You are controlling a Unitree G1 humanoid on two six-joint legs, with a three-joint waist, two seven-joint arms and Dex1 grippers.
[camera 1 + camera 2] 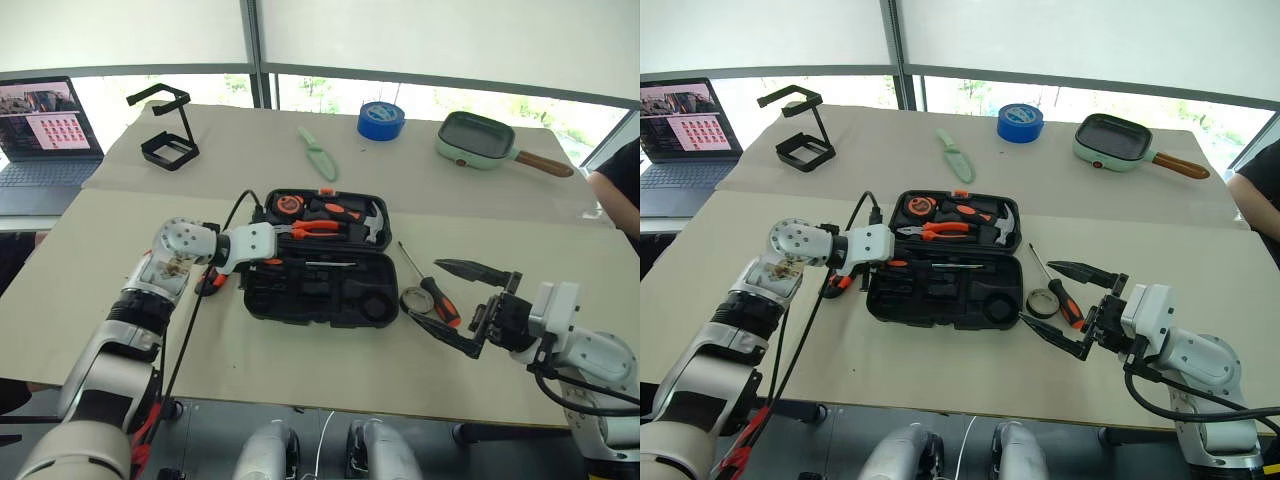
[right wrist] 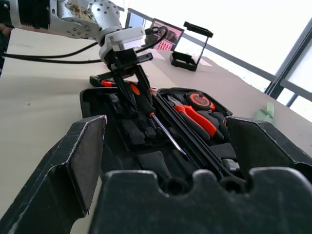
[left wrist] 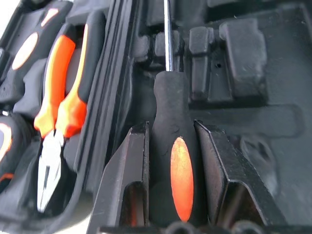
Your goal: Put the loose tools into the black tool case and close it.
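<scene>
The black tool case (image 1: 322, 300) lies open in the middle of the table, with pliers (image 1: 318, 228), a tape measure and a hammer in its far half. My left gripper (image 1: 272, 262) hangs over the near half's left end, shut on a black-and-orange screwdriver (image 3: 170, 97) whose shaft points right across the recesses. To the right of the case lie another screwdriver (image 1: 436, 294) and a small dark tape ring (image 1: 414, 299). An orange-and-black utility knife (image 1: 835, 283) rests just left of the case, under my left wrist. My right gripper (image 1: 455, 300) stands open beside the ring, holding nothing.
At the back of the table are a black wire stand (image 1: 165, 125), a pale green sheathed tool (image 1: 318, 152), a big blue tape roll (image 1: 381, 120) and a green pan (image 1: 478, 138). A laptop (image 1: 40, 130) sits far left. A person's arm (image 1: 620, 190) shows at the right edge.
</scene>
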